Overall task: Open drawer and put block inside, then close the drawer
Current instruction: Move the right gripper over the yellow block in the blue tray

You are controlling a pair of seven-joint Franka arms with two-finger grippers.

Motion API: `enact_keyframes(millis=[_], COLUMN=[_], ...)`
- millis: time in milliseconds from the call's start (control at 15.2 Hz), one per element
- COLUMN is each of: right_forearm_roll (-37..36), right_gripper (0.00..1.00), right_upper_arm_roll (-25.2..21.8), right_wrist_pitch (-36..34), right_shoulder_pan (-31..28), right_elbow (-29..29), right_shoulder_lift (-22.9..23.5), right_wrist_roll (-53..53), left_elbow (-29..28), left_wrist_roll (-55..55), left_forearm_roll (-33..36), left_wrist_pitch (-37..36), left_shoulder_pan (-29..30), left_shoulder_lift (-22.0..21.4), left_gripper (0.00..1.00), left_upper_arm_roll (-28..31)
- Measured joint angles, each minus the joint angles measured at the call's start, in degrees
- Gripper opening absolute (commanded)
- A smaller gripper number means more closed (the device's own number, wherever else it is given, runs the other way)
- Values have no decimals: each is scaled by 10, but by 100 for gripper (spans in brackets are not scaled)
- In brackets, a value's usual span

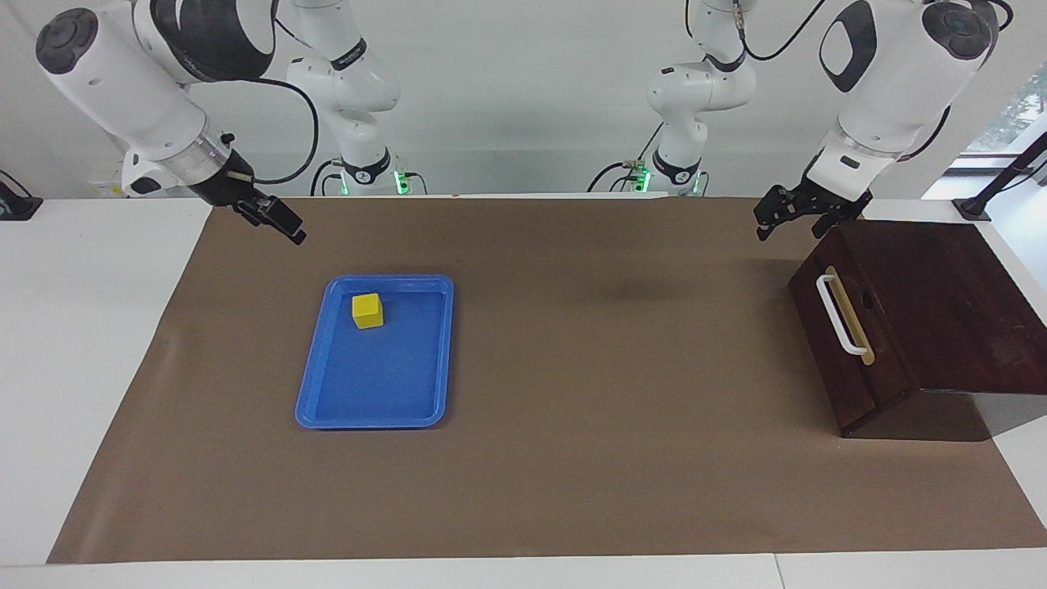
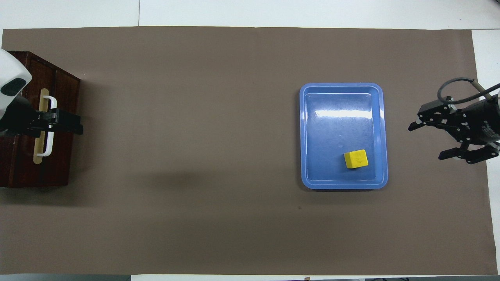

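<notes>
Overhead view: block [image 2: 356, 159] in tray [image 2: 381, 128]; right end effector [image 2: 425, 142] apart.

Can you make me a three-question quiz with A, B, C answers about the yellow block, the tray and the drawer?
1. Where is the block?
A. in the tray
B. on the drawer
C. in a gripper

2. What colour is the tray?
A. red
B. blue
C. green

3. How is the drawer?
A. pulled open
B. closed
C. taken out

Answers:
1 A: the block sits in the tray, at its end nearer the robots.
2 B: the tray is blue in both views.
3 B: the front with its white handle sits flush and no inside shows; the left gripper hangs high by the drawer's front and the right gripper is in the air beside the tray, both with open jaws.
</notes>
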Motion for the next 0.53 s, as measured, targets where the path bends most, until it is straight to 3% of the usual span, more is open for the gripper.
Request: enact_keyframes(millis=[263, 526], right_forearm_roll=[95, 177], right_gripper=[100, 100], right_upper_arm_roll=[-2, -2], right_wrist_pitch=[81, 139], right_shoulder_pan=[-7, -12], right_elbow=[-72, -146], right_shoulder_lift=[24, 33], right_wrist_roll=[112, 148], left_elbow=[0, 0], left_wrist_roll=[0, 0], left_forearm_roll=[0, 0], left_wrist_pitch=[0, 0], left_shoulder_pan=[0, 0], left_shoulder_lift=[0, 0], left_gripper=[100, 100], left_upper_arm_roll=[0, 0])
